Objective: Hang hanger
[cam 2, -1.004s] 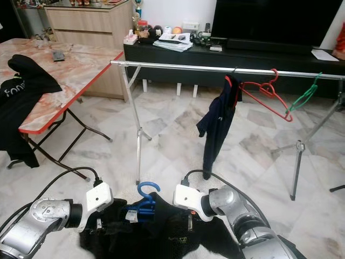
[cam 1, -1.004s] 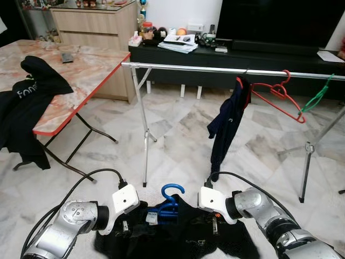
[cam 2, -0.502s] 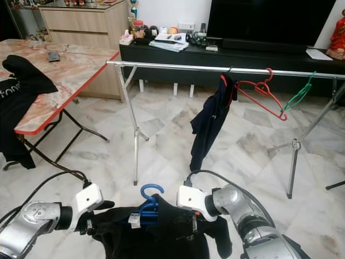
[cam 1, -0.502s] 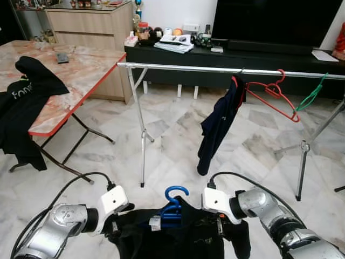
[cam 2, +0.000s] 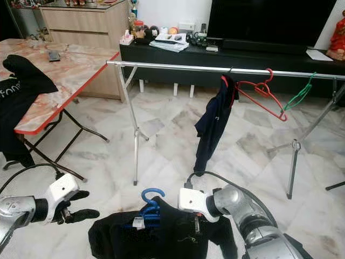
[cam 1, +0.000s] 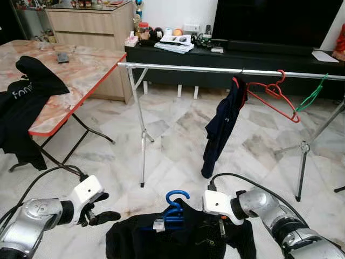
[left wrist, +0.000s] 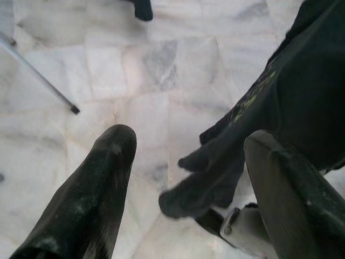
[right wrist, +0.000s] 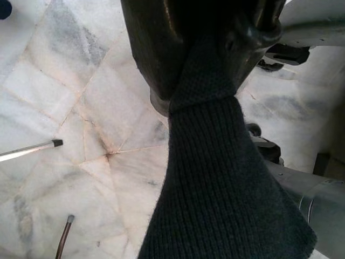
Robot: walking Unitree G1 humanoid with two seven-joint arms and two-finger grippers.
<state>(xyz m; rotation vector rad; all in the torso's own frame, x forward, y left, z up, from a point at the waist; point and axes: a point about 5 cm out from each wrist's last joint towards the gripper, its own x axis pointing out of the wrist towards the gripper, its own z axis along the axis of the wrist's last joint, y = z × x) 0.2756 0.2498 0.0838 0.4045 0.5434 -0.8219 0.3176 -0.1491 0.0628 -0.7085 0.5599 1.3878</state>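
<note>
A humanoid robot stood on a marble floor (cam 1: 178,140) w/ a black garment (cam 1: 183,240) on a blue hanger (cam 1: 173,208) held low in front of it, short of the silver clothes rail (cam 1: 226,69) ahead. The right end effector (cam 1: 222,229) was pressed together on a fold of the garment's knit fabric (the right wrist view had dark ribbed cloth coming straight out from between the fingers). The left end effector (cam 1: 99,216) hung off to the robot's left, apart from the garment, fingers (left wrist: 102,178) spread w/ nothing between them; the left wrist view looked past them to the garment's sleeve and bare floor.

On the rail: a navy garment (cam 1: 221,127) draped near the middle, a red hanger (cam 1: 275,97) just beside it, and a green hanger (cam 1: 312,94) farther to the robot's right. A folding bench (cam 1: 81,75) w/ a red-edged marble-pattern top stood at left, carrying another black garment (cam 1: 24,102) w/ white lettering that hung over its edge. Behind the rail ran a low black TV cabinet (cam 1: 226,56) cluttered w/ papers and small items, beside a wooden sideboard (cam 1: 91,24).
</note>
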